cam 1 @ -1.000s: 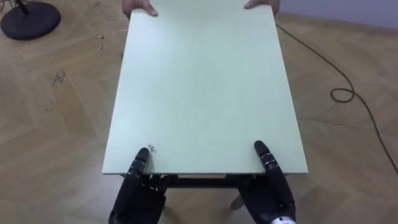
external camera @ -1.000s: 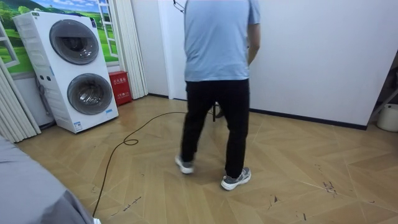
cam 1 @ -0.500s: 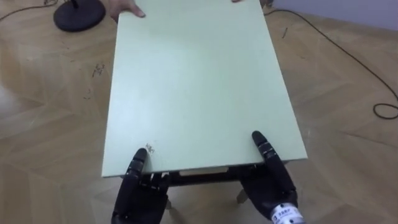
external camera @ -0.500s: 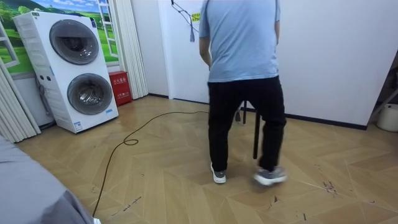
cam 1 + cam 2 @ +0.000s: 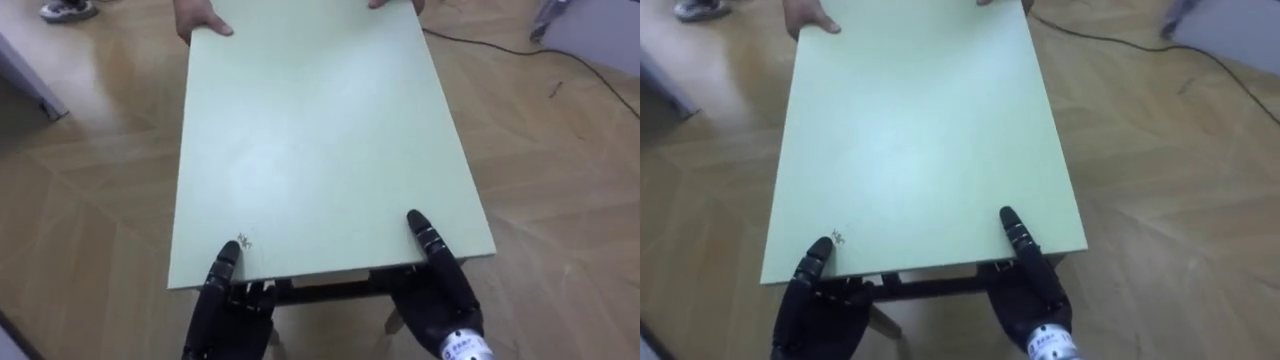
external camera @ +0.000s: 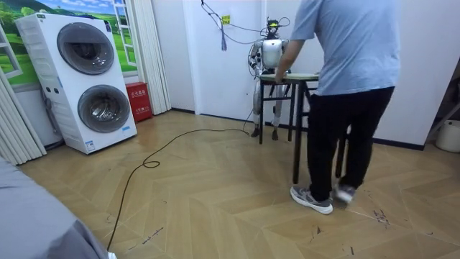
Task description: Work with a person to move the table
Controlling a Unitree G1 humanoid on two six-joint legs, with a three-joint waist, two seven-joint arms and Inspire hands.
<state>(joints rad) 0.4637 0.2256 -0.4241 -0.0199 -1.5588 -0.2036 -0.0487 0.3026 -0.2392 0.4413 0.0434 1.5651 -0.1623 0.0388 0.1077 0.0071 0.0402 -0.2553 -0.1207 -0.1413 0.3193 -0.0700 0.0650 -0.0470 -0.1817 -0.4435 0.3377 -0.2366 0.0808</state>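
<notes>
Person [image 6: 352,86] has stepped to the room view's right since a second ago, uncovering the robot by the white wall. Table [image 5: 320,140], pale green top, spans between the two. Left robot hand [image 5: 228,300] and right robot hand [image 5: 440,295] clamp its near edge, thumbs lying on top, fingers tucked underneath. Person's hands [image 5: 203,18] grip the far corners.

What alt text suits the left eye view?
A pale green table seen from above: the robot's black left hand and right hand clasp its near edge, thumbs on top, while a person's hands hold the far edge.
</notes>
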